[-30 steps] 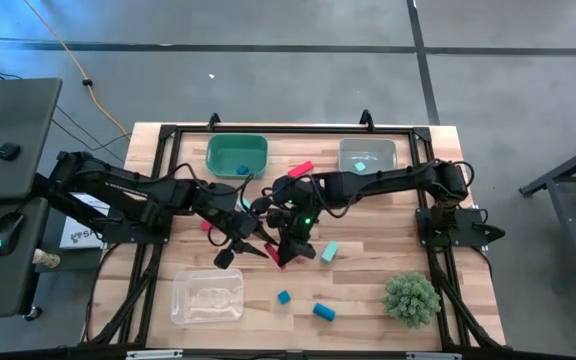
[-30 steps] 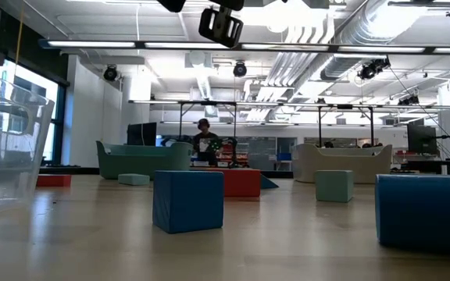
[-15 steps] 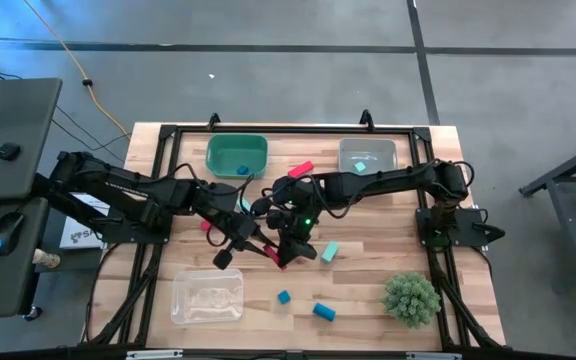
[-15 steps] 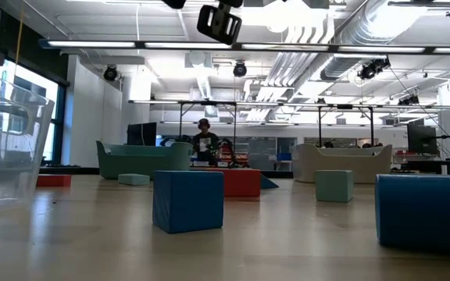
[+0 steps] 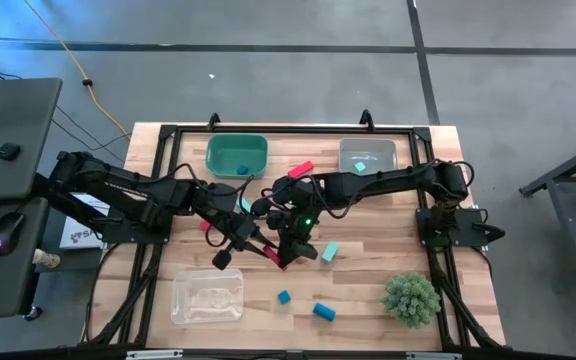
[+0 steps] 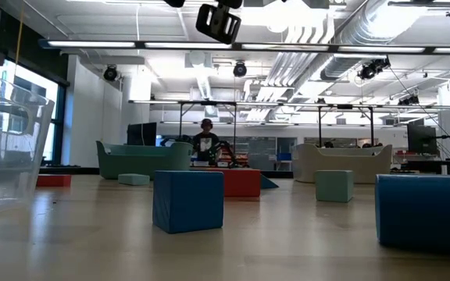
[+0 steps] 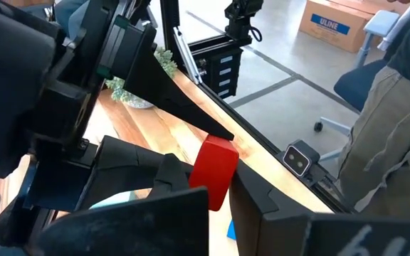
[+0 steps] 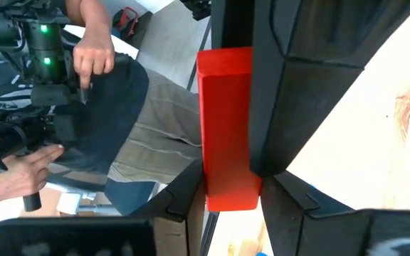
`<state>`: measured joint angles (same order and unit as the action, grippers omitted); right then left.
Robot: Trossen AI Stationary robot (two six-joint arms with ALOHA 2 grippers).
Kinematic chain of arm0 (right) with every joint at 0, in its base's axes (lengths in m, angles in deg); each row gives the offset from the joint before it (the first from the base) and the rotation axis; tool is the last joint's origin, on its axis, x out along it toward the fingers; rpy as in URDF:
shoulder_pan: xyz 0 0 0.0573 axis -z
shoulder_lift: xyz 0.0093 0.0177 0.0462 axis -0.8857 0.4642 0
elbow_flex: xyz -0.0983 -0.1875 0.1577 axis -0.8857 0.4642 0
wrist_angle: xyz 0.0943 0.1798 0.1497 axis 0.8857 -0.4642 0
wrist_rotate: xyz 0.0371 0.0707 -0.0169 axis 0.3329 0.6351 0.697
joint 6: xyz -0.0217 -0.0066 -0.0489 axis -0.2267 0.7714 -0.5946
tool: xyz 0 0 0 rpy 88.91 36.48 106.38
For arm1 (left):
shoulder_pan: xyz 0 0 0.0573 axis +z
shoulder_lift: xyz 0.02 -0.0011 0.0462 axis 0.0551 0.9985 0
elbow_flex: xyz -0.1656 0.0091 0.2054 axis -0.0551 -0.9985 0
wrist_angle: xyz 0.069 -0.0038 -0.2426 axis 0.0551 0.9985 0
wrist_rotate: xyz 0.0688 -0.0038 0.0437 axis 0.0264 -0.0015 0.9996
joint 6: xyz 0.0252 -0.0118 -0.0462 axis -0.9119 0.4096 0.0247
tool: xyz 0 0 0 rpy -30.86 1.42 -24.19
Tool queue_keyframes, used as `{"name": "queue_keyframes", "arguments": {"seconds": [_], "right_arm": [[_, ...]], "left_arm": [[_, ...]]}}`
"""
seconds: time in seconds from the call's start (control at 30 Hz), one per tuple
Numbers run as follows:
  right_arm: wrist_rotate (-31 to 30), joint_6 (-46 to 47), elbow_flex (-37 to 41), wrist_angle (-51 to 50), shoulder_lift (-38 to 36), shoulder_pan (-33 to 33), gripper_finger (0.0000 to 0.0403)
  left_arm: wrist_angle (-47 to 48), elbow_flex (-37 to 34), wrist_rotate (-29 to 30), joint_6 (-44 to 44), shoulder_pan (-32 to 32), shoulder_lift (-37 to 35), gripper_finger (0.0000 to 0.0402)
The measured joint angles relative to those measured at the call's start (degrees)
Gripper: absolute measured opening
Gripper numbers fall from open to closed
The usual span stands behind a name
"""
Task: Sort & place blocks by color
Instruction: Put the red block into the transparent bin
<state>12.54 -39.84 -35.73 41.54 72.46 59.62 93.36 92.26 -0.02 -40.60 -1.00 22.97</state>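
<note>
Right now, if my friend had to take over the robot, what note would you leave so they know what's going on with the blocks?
Left gripper: shut on the red bar, mid-table.
Right gripper: fingers around the same red bar; whether it is letting go is unclear. Looks like a hand-over between arms.
Done: one blue block lies in the green bin; one teal block lies in the grey bin.
Clear bin: looks empty.
Left on the table: another red bar between the two far bins, a teal block by the grippers, two blue blocks near the front edge.
</note>
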Motion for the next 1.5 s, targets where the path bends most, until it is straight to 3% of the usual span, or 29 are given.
{"name": "queue_keyframes", "arguments": {"seconds": [0.13,0.37,0.5,0.8,1.0,1.17,1.5], "right_arm": [[-0.3,0.2,0.0,-0.3,0.0,0.0,0.0113],[-1.9,0.5,0.0,0.1,0.0,0.0,0.0193],[0.0,2.0,0.0,-0.3,0.0,0.8,0.0216],[0.2,4.4,0.0,-2.3,0.0,1.7,0.022],[0.0,3.9,0.0,-4.3,0.0,2.4,0.022],[-1.9,3.2,0.0,-4.8,0.0,3.5,0.022],[-3.0,1.3,0.0,-6.8,0.0,6.2,0.022]], "left_arm": [[0.5,0.0,0.0,0.3,0.0,0.0,0.0],[1.4,0.0,0.4,1.2,0.0,0.0,0.0001],[3.6,0.0,0.2,1.3,0.0,-0.3,0.0001],[10.4,0.1,0.1,5.2,-0.6,-2.3,0.0001],[22.2,0.0,3.3,10.3,-3.1,-5.0,0.0],[32.3,-0.1,6.9,16.6,-6.8,-6.4,0.0],[36.8,0.0,10.6,27.3,-16.1,-6.5,0.0]]}}
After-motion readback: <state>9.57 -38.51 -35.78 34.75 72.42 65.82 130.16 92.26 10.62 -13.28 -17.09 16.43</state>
